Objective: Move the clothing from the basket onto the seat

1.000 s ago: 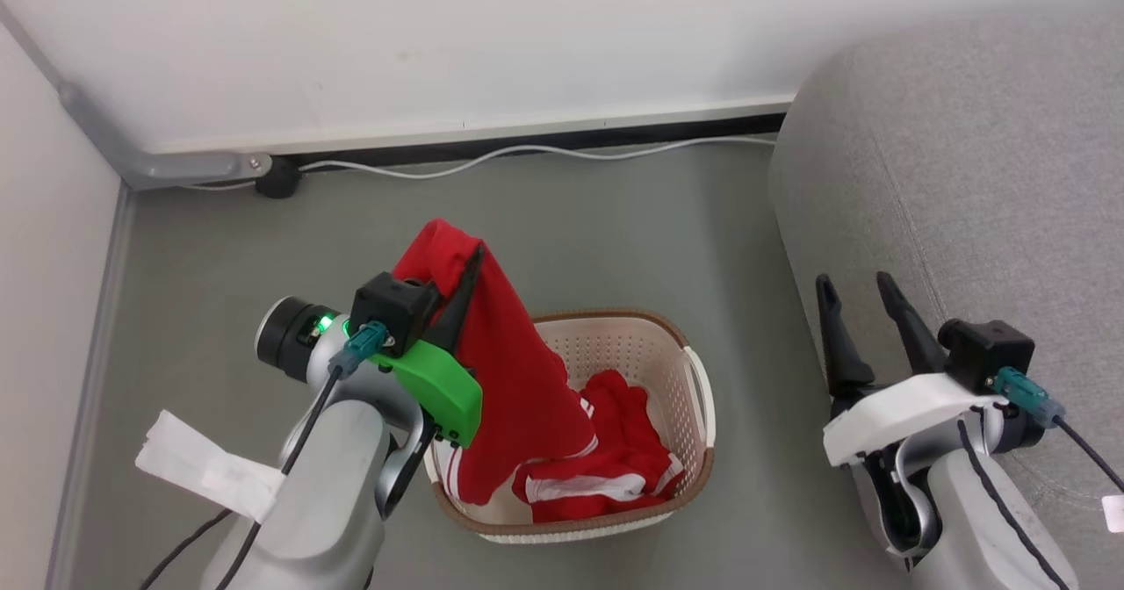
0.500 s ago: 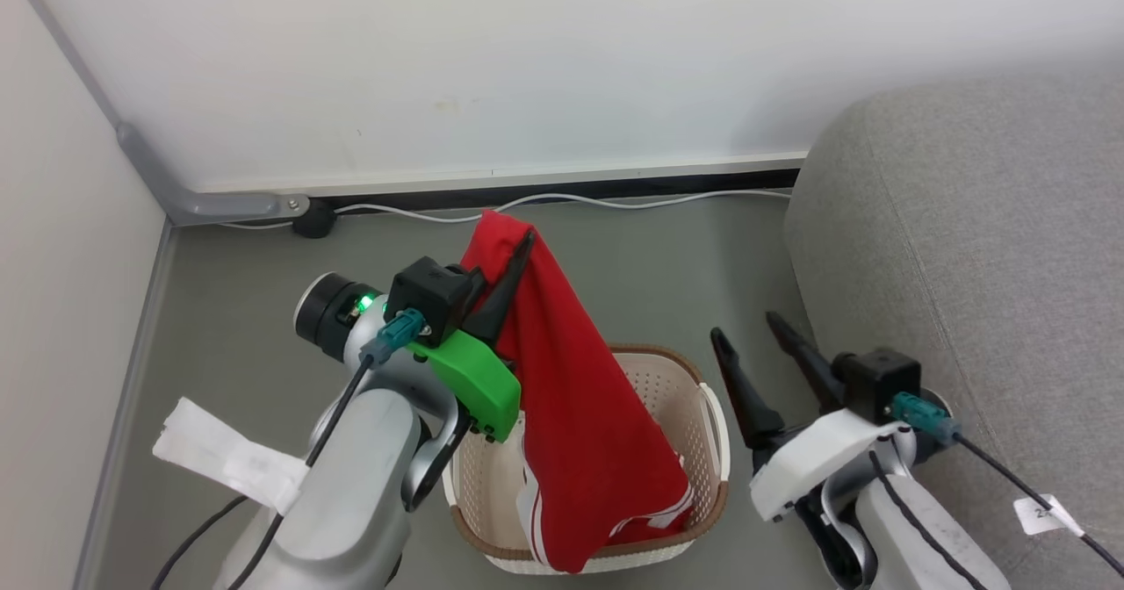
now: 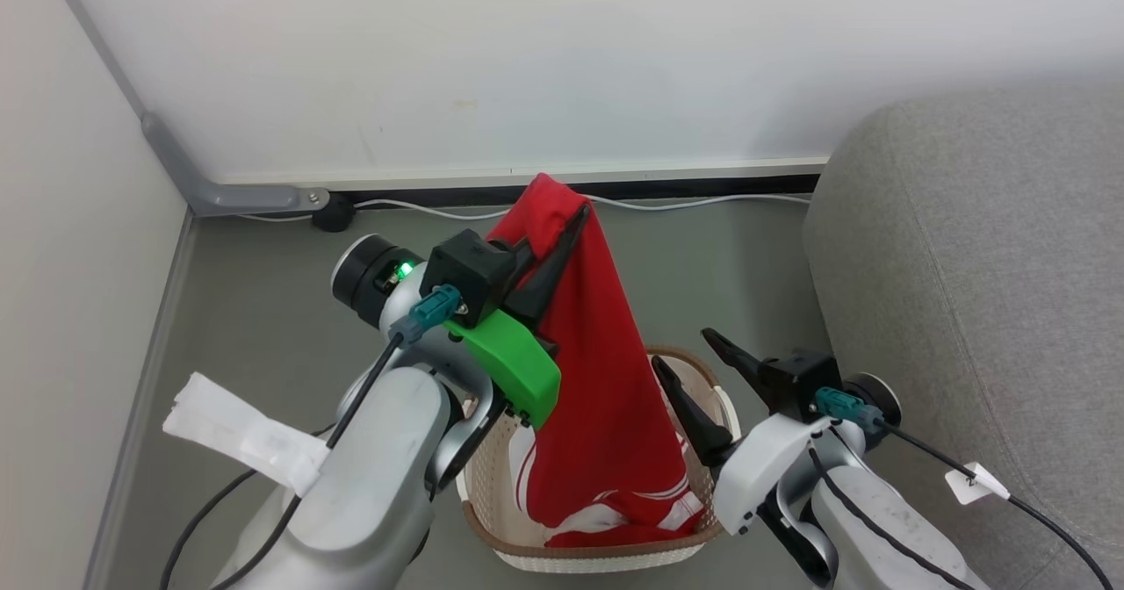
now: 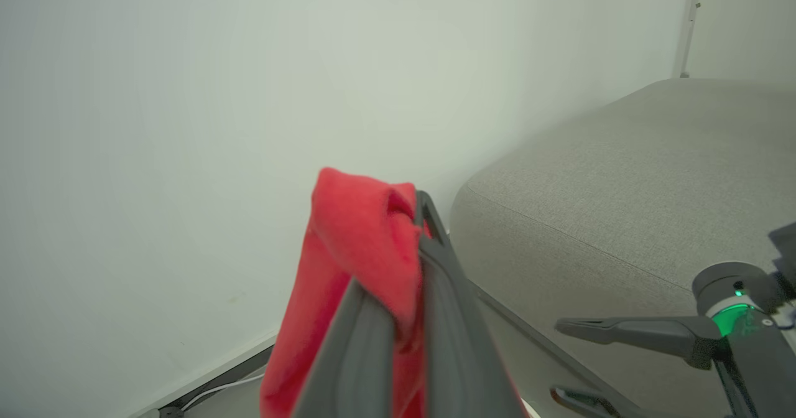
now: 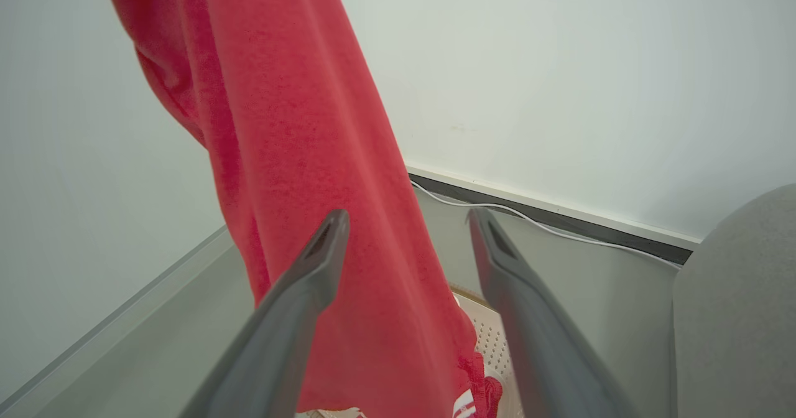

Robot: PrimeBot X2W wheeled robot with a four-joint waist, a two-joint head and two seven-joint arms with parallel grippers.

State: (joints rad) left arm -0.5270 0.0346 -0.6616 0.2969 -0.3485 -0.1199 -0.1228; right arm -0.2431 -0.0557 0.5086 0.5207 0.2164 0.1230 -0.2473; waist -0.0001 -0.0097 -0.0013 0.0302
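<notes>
My left gripper [image 3: 575, 217] is shut on the top of a bright red garment [image 3: 606, 370], which hangs long and straight down into the cream perforated basket [image 3: 500, 528]. Its white-banded hem reaches more red fabric [image 3: 615, 536] lying inside. In the left wrist view the red cloth [image 4: 360, 219] folds over the closed fingertips. My right gripper [image 3: 683, 350] is open beside the basket's right rim, close to the hanging cloth. Seen from the right wrist, the garment [image 5: 298, 125] hangs just past the left finger [image 5: 311, 269]. The light grey seat [image 3: 983, 265] stands to the right.
The basket sits on grey floor in a corner between white walls. A white cable [image 3: 439, 212] and a dark plug [image 3: 334, 219] run along the skirting, beside a grey conduit [image 3: 255, 197]. A white paper tag [image 3: 237, 432] hangs off my left arm.
The head camera has tilted and turned. My left gripper has lifted the red garment higher, its lower end still in the basket. My right gripper has swung left from the seat toward the hanging cloth.
</notes>
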